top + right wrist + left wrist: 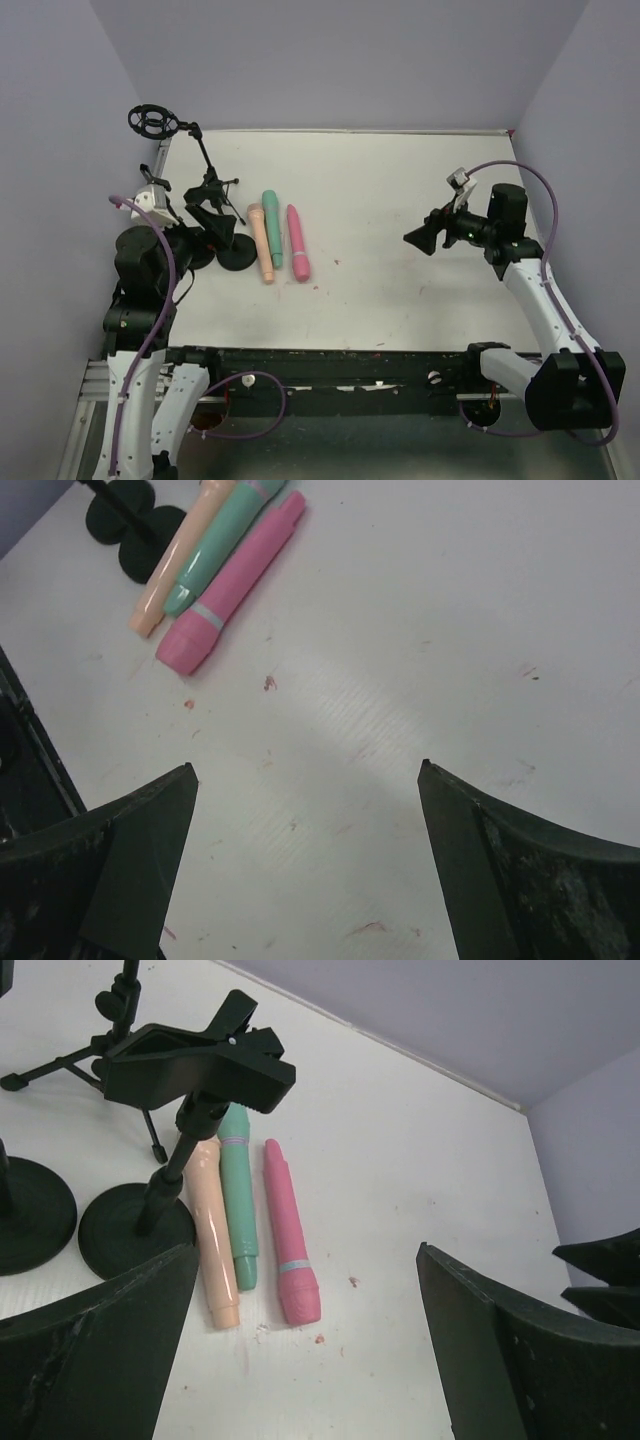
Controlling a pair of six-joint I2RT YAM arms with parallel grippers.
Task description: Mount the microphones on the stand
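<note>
Three microphones lie side by side on the white table (400, 200), left of centre: peach (262, 243), teal-green (272, 228) and pink (298, 243). Just left of them stands a black stand with a round base (237, 258) and a spring clamp (205, 200) on top. My left gripper (190, 245) is open and empty beside that base; in the left wrist view it (305, 1250) hovers near the ends of the peach (212, 1230), teal-green (238, 1200) and pink (287, 1230) microphones, with the clamp (200, 1065) above. My right gripper (420, 238) is open and empty at mid-right, above bare table (307, 768).
A tripod stand (212, 185) with a ring shock mount (152, 122) stands at the back left. A second round base (30, 1215) sits left of the first (135, 1230). The right wrist view shows the microphones (215, 555) at its upper left. Purple walls enclose the table.
</note>
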